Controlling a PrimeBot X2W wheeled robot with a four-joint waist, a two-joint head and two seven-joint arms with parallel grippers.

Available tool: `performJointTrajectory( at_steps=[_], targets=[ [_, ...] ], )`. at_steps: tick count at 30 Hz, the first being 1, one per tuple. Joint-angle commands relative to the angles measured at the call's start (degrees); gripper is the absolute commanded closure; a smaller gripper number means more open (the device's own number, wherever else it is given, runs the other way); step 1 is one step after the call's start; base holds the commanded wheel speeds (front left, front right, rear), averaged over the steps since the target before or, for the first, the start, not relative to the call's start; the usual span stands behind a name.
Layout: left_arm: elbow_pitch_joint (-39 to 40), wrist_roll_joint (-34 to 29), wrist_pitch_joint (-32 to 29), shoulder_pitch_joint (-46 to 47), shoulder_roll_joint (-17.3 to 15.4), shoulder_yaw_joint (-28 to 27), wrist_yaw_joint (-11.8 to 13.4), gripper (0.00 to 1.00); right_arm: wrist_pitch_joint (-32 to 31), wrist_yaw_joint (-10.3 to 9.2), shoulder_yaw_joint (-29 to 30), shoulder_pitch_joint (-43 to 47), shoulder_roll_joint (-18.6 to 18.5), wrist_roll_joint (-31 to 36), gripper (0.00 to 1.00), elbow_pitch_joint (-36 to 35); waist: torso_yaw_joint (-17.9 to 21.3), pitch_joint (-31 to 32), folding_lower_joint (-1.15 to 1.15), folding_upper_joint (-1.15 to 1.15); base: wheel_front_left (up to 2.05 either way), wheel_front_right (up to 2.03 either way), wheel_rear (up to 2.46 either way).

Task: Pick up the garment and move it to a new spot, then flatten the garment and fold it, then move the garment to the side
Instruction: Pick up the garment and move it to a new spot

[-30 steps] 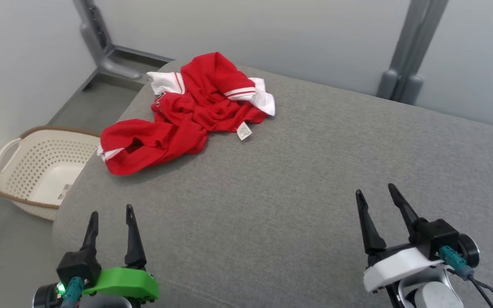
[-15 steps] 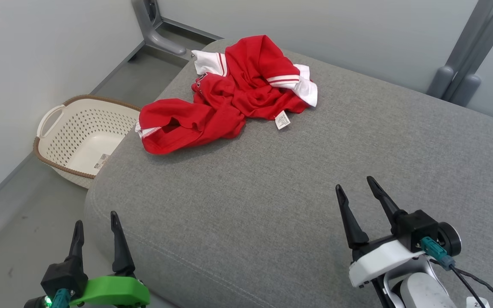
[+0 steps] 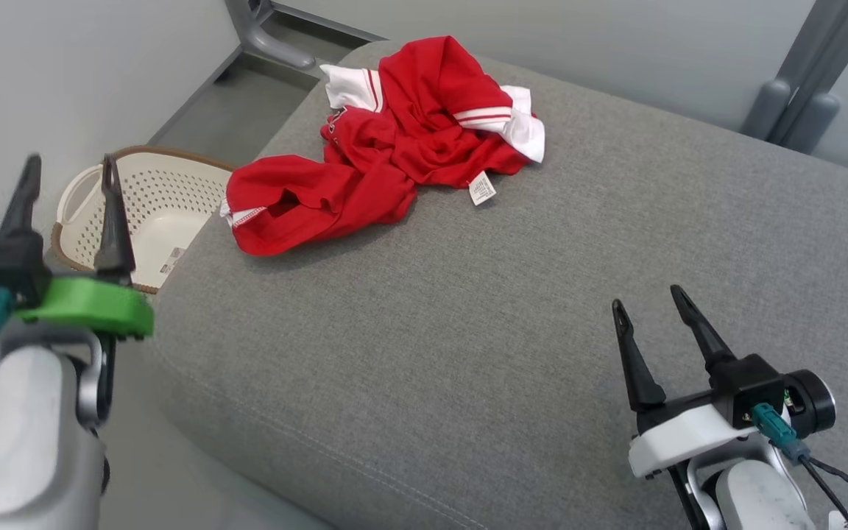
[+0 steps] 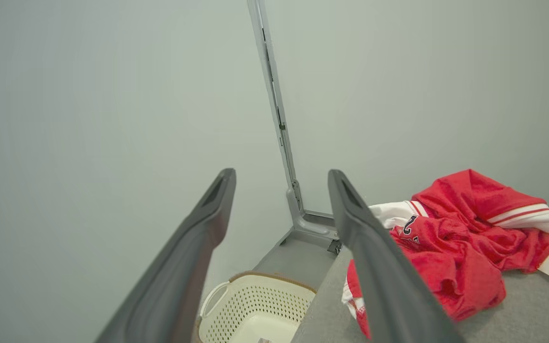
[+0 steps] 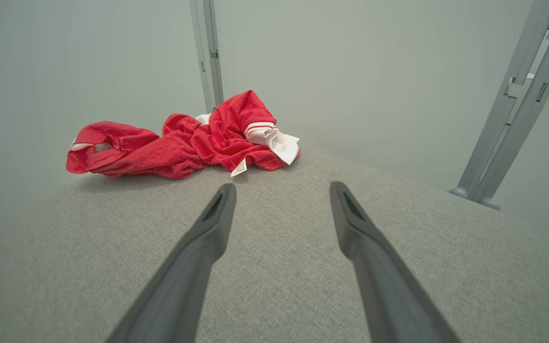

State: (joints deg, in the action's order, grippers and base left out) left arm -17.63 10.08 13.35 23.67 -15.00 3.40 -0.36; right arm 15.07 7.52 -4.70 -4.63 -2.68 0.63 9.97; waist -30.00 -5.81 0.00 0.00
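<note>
The garment [image 3: 387,158], a red jersey with white striped trim and a white label, lies crumpled at the far left corner of the grey cushion [image 3: 512,309]. It also appears as the garment [image 4: 465,247] at the right of the left wrist view and as the garment [image 5: 184,140] ahead of the right fingers. My left gripper [image 3: 69,163] is raised at the left, off the cushion's edge, open and empty. Over the cushion's near right part, my right gripper [image 3: 648,298] is open and empty, well short of the jersey.
A cream perforated laundry basket [image 3: 152,213] with a brown rim stands on the floor left of the cushion, behind my left fingers. Grey metal posts [image 3: 799,73] rise at the back right and back left against pale walls.
My left gripper has risen from the lower left up to the level of the basket. The camera has shifted, so the garment sits further right and higher in view. The right gripper has barely moved.
</note>
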Motion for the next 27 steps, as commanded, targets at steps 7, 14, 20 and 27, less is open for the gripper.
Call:
performJointTrajectory(
  at_steps=[7,14,20,27],
  targets=[
    [-13.61,3.35,-5.58,19.68,-0.74,0.56,-4.44,0.0,0.17,-0.06,-0.15,-3.95,-0.34,4.09,0.0,-0.5,8.2,-10.76,0.0,0.0,0.0,0.0,0.0],
    [-30.32,4.15,-9.31,27.0,-0.79,3.41,-6.19,0.0,-0.1,-0.06,-0.38,-6.13,-0.34,5.98,0.0,-0.98,12.41,-16.19,0.0,0.0,0.0,0.0,0.0],
    [-38.89,7.53,-12.7,27.83,1.72,7.85,-7.05,0.0,-0.2,-0.06,1.25,-6.3,-0.32,6.8,0.0,-1.61,13.55,-18.7,0.0,0.0,0.0,0.0,0.0],
    [-40.03,15.88,-16.96,26.26,1.33,17.01,-7.06,0.32,-0.12,-0.06,1.31,-6.6,-0.29,6.92,0.0,-1.45,13.2,-19.22,0.0,0.0,0.0,0.0,0.0]
  ],
)
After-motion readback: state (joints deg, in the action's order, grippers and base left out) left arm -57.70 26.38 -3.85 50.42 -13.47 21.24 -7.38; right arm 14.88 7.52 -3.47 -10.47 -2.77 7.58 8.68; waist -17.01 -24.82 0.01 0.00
